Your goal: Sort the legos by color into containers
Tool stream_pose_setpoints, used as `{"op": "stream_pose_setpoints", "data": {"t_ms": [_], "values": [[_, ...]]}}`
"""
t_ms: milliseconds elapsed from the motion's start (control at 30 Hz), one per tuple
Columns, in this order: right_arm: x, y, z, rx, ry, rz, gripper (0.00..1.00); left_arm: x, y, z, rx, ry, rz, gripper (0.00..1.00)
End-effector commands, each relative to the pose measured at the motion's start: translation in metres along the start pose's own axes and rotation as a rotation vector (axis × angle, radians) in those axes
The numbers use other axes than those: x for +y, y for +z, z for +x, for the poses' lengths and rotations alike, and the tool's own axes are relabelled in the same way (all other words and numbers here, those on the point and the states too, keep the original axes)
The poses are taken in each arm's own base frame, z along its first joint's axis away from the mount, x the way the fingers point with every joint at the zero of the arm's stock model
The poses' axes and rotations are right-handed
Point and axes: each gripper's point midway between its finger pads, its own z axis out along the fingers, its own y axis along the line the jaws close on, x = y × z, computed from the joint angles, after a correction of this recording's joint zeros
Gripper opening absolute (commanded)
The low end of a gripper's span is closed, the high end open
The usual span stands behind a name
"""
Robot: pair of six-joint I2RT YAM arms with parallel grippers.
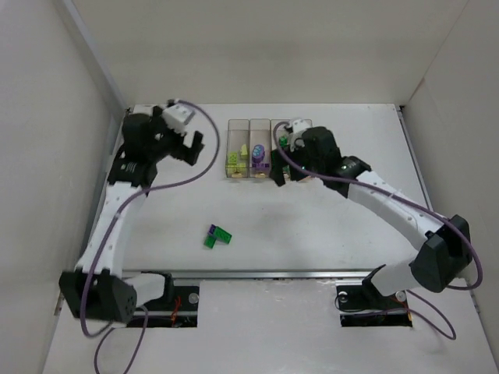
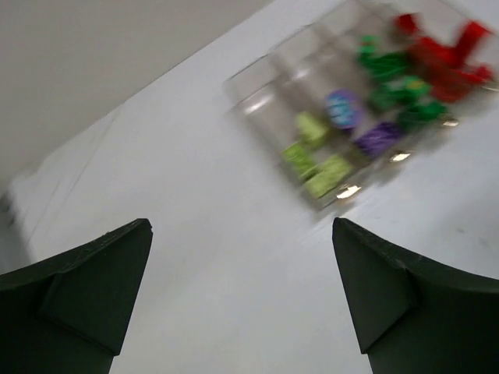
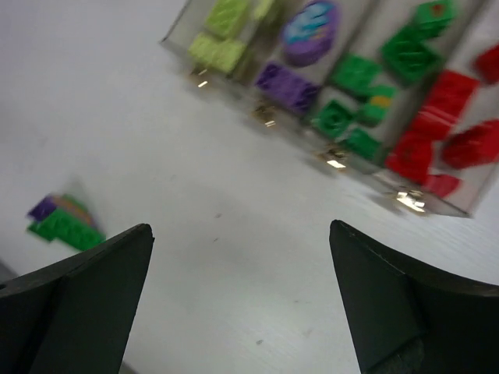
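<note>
Green and purple legos lie well apart from both end effectors.

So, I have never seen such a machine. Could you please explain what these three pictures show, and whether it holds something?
These are two robot arms bolted to a white table. One picture looks down from above; the other two come from cameras on each wrist, so the dark shapes at the bottom are the fingers. The left gripper and the right gripper are both open and hold nothing. On the table is a row of clear containers with small toy bricks sorted by colour: yellow-green, purple, green, red. A few loose bricks, green and purple, lie nearer the arm bases.
</note>
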Motion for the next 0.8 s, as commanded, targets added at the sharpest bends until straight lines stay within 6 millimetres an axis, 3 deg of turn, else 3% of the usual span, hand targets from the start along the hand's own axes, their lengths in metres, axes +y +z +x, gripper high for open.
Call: {"op": "stream_pose_setpoints", "data": {"t_ms": [0,33,67,133,167,200,267,467,633,767], "values": [[0.066,-0.002,0.019,0.008,-0.173,-0.251,1.0,0.036,-0.052,0.027,-0.037,-0.218,-0.358,1.0],[0.102,-0.006,0.038,0.052,-0.229,-0.367,1.0,0.038,-0.058,0.044,-0.057,-0.224,-0.419,1.0],[0.117,-0.004,0.053,0.092,-0.265,-0.409,1.0,0.035,-0.082,0.029,-0.141,-0.207,-0.472,1.0],[0.15,0.005,0.098,0.205,-0.371,-0.467,1.0,0.032,-0.093,0.043,-0.173,-0.253,-0.528,1.0],[0.159,0.01,0.108,0.229,-0.392,-0.47,1.0,0.029,-0.097,0.041,-0.197,-0.26,-0.532,1.0],[0.163,0.022,0.131,0.288,-0.423,-0.469,0.99,0.027,-0.106,0.038,-0.225,-0.268,-0.549,1.0],[0.178,0.028,0.149,0.32,-0.451,-0.495,0.99,0.027,-0.108,0.047,-0.211,-0.322,-0.574,1.0],[0.193,0.067,0.151,0.275,-0.447,-0.483,0.99,0.04,-0.126,0.055,-0.206,-0.369,-0.691,1.0],[0.233,0.085,0.162,0.263,-0.514,-0.506,1.0,0.042,-0.136,0.052,-0.257,-0.394,-0.704,1.0],[0.248,0.098,0.173,0.271,-0.507,-0.509,1.0,0.044,-0.144,0.056,-0.281,-0.431,-0.724,1.0]]}}
